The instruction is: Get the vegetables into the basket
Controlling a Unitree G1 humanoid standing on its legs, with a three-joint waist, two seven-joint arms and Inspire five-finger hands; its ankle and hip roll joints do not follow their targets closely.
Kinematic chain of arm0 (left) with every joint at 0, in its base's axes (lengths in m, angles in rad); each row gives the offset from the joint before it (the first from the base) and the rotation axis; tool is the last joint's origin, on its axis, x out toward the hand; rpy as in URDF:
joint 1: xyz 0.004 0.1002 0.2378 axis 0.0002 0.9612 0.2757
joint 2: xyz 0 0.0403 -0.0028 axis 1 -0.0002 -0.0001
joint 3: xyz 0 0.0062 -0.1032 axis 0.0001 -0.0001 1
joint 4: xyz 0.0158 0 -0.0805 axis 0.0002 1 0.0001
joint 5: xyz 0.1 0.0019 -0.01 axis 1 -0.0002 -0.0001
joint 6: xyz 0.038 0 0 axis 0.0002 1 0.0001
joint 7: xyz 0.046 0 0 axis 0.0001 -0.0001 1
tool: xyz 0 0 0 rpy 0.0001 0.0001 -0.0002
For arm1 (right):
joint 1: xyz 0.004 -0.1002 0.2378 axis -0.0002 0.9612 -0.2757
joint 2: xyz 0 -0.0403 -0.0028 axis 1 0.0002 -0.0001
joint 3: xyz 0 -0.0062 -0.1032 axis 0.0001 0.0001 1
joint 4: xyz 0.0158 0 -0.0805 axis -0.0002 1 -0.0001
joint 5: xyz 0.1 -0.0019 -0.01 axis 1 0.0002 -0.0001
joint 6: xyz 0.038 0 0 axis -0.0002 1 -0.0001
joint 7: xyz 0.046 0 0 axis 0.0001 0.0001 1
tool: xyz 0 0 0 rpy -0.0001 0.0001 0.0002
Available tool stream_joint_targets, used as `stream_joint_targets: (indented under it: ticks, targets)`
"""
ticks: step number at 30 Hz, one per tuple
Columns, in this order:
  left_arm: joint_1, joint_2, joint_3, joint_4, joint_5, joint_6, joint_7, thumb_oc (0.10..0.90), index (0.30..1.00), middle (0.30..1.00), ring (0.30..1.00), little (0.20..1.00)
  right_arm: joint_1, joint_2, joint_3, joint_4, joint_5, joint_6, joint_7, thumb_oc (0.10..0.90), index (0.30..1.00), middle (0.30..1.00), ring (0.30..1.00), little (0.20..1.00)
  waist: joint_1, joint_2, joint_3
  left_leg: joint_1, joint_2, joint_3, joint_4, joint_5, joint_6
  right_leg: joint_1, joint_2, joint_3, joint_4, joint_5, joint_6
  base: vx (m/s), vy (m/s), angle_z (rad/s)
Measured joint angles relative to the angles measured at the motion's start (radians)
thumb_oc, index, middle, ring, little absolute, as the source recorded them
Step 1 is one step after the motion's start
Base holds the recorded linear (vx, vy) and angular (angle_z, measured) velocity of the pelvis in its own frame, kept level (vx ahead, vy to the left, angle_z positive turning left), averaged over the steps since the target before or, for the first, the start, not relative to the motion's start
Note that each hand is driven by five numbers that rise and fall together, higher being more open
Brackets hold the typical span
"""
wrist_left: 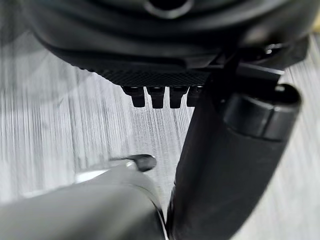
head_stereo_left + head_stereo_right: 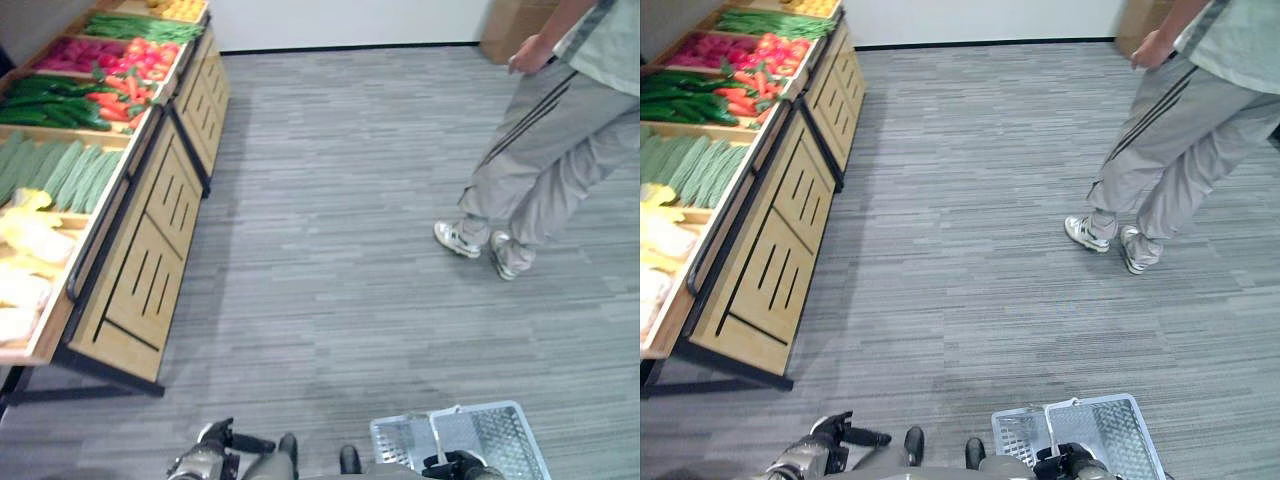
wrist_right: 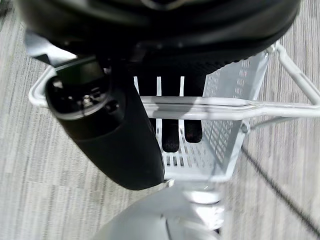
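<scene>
Grey carpet floor, wooden produce stand (image 2: 150, 250) at upper left. We grip white wire basket (image 2: 480, 430) handle in right hand (image 2: 1065, 462); left hand (image 2: 205, 460) relaxed, empty. Risk: passing person (image 2: 540, 150) crosses our path; swinging basket clips stand.

You can see a long wooden stand (image 2: 150, 260) on the left side, and its trays hold green cucumbers (image 2: 50, 100), red peppers (image 2: 140, 55), orange carrots (image 2: 115, 100), pale green gourds (image 2: 55, 170) and yellow and white things you cannot name. A person (image 2: 545, 150) in grey pants and white shoes stands on the grey floor (image 2: 330, 230), well apart from the stand. At the bottom edge, the left hand (image 2: 215, 450) shows with its thumb sticking out, and the right hand (image 2: 455, 463) is at the handle of a white basket (image 2: 500, 430), with its fingers too hidden to tell.
</scene>
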Motion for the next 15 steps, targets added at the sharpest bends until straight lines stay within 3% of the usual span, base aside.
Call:
stream_joint_targets:
  ticks: [1, 3, 4, 6, 9, 10, 11, 12, 13, 14, 15]
  targets:
    - [-0.008, 0.000, 0.002, 0.002, -0.016, -0.001, -0.001, 0.900, 1.000, 1.000, 1.000, 1.000, 0.004, -0.012, 0.001, -0.002, 0.003, -0.002, 0.001, 0.400, 0.300, 0.300, 0.300, 0.300, 0.000, 0.001, 0.000, -0.021, 0.001, 0.005, 0.039, -0.001, 0.001, 0.006, 0.001, -0.004, 0.003, -0.008, -0.011, 0.27, -0.081, 0.00]
    - [-0.016, 0.001, -0.002, 0.006, -0.027, 0.002, 0.000, 0.900, 1.000, 1.000, 1.000, 1.000, 0.015, -0.033, 0.000, -0.011, 0.020, -0.008, 0.013, 0.400, 0.300, 0.300, 0.300, 0.300, -0.002, -0.001, 0.000, -0.028, 0.003, 0.031, 0.004, -0.025, 0.025, 0.002, -0.004, -0.012, 0.001, -0.017, -0.009, 0.25, -0.018, 0.10]
    - [-0.018, 0.002, -0.001, 0.016, -0.028, 0.006, -0.001, 0.900, 1.000, 1.000, 1.000, 1.000, 0.011, -0.047, -0.001, -0.007, 0.029, -0.005, 0.015, 0.400, 0.300, 0.300, 0.300, 0.300, -0.012, 0.000, 0.000, -0.029, 0.005, 0.051, -0.082, -0.027, 0.030, 0.002, -0.004, -0.013, -0.002, -0.017, -0.009, 0.55, 0.001, 0.14]
    - [-0.006, -0.002, -0.016, 0.019, -0.027, 0.006, 0.001, 0.900, 1.000, 1.000, 1.000, 1.000, -0.003, -0.063, -0.002, 0.038, 0.031, 0.005, 0.020, 0.400, 0.300, 0.300, 0.300, 0.300, -0.008, 0.016, 0.004, 0.017, 0.014, 0.079, -0.488, -0.017, 0.018, 0.002, 0.012, -0.016, -0.017, -0.022, -0.001, 0.64, 0.001, 0.22]
    - [-0.022, -0.014, 0.005, -0.004, -0.060, -0.001, -0.001, 0.900, 1.000, 1.000, 1.000, 1.000, -0.024, -0.071, -0.004, 0.056, 0.031, 0.021, 0.018, 0.400, 0.300, 0.300, 0.300, 0.300, 0.021, 0.046, 0.045, -0.042, 0.022, 0.045, -0.515, 0.013, 0.006, 0.040, 0.041, -0.007, -0.038, -0.028, -0.004, 0.41, 0.049, -0.06]
    - [-0.018, -0.024, 0.023, -0.018, -0.067, -0.009, -0.002, 0.900, 1.000, 1.000, 1.000, 1.000, -0.031, -0.071, -0.004, 0.061, 0.030, 0.026, 0.021, 0.400, 0.300, 0.300, 0.300, 0.300, 0.057, 0.046, 0.045, -0.053, 0.027, 0.047, -0.514, 0.029, 0.022, 0.073, 0.048, 0.037, -0.046, -0.052, -0.003, 0.70, 0.170, -0.76]
    - [-0.016, -0.029, 0.027, -0.016, -0.066, -0.010, -0.001, 0.900, 1.000, 1.000, 1.000, 1.000, -0.037, -0.071, -0.004, 0.063, 0.030, 0.023, 0.023, 0.400, 0.300, 0.300, 0.300, 0.300, 0.069, 0.042, 0.039, -0.051, 0.028, 0.070, -0.514, 0.029, 0.022, 0.089, 0.048, 0.064, -0.046, -0.068, 0.001, 0.75, 0.200, -1.61]
    - [-0.002, -0.036, 0.054, 0.001, -0.066, -0.009, -0.001, 0.900, 1.000, 1.000, 1.000, 1.000, -0.050, -0.066, -0.003, 0.074, 0.027, 0.024, 0.029, 0.400, 0.300, 0.300, 0.300, 0.300, 0.089, 0.042, 0.016, -0.019, 0.042, 0.127, -0.513, 0.037, 0.046, 0.115, 0.035, 0.152, -0.034, -0.107, 0.009, 0.77, 0.223, -1.83]
    - [0.022, -0.040, 0.055, 0.016, -0.057, 0.007, 0.002, 0.900, 1.000, 1.000, 1.000, 1.000, -0.003, -0.068, 0.000, 0.041, 0.023, 0.017, 0.032, 0.400, 0.300, 0.300, 0.300, 0.300, 0.081, 0.057, -0.045, 0.038, 0.017, 0.146, -0.513, 0.041, 0.084, 0.180, 0.002, 0.177, -0.048, -0.136, 0.043, 0.77, 0.227, -1.69]
    - [0.032, -0.042, 0.062, 0.032, -0.049, 0.008, 0.003, 0.900, 1.000, 1.000, 1.000, 1.000, 0.007, -0.066, 0.002, 0.056, 0.015, 0.015, 0.028, 0.400, 0.300, 0.300, 0.300, 0.300, 0.069, 0.063, -0.052, 0.082, 0.017, 0.154, -0.511, 0.103, 0.136, 0.197, 0.001, 0.156, 0.011, -0.146, 0.073, 0.73, 0.244, -0.93]
    - [0.035, -0.031, 0.058, 0.044, -0.044, 0.015, 0.005, 0.900, 1.000, 1.000, 1.000, 1.000, 0.018, -0.052, 0.008, 0.063, 0.011, 0.015, 0.026, 0.400, 0.300, 0.300, 0.300, 0.300, 0.067, 0.048, -0.060, 0.118, 0.009, 0.174, -0.511, 0.074, 0.154, 0.157, -0.006, 0.139, 0.150, -0.180, 0.129, 0.66, 0.291, -0.91]
